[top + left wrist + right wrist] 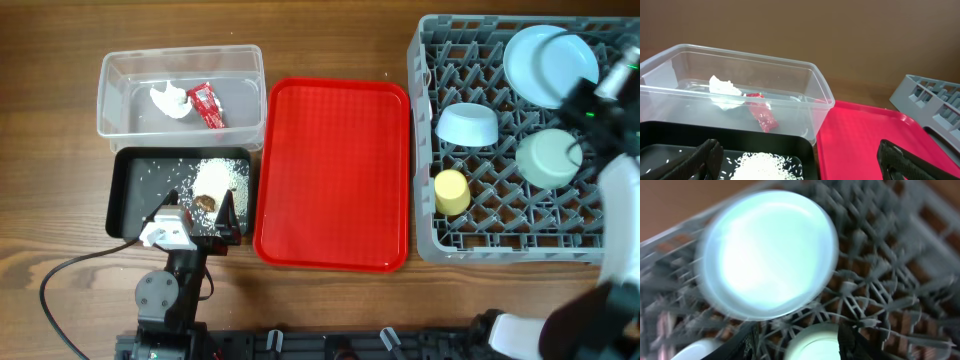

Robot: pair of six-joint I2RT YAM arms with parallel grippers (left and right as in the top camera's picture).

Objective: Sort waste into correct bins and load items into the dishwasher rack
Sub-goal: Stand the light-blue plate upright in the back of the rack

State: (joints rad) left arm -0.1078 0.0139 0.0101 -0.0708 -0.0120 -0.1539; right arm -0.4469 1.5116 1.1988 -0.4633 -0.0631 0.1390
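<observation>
The clear tub (125,110) holds the crumpled white tissue (170,99) and the red foil sachet (207,105). The black tray (135,200) holds white rice grains (221,175) and a brown lump (205,202). My left gripper (197,212) is open and empty over the tray's near edge; its wrist view shows the rice (765,167), sachet (762,116) and tissue (722,90). The grey rack (425,150) holds the pale blue plate (548,65), small blue bowl (467,125), mint bowl (545,160) and yellow cup (452,190). My right gripper (797,347) is open above the mint bowl (815,347), below the plate (770,255). Fork and spoon are out of view.
A red serving tray (335,170) lies between the bins and the rack; it also shows in the left wrist view (865,135). The right arm (620,200) reaches over the rack's right side. A cable (70,270) lies on the wooden table near the left arm's base.
</observation>
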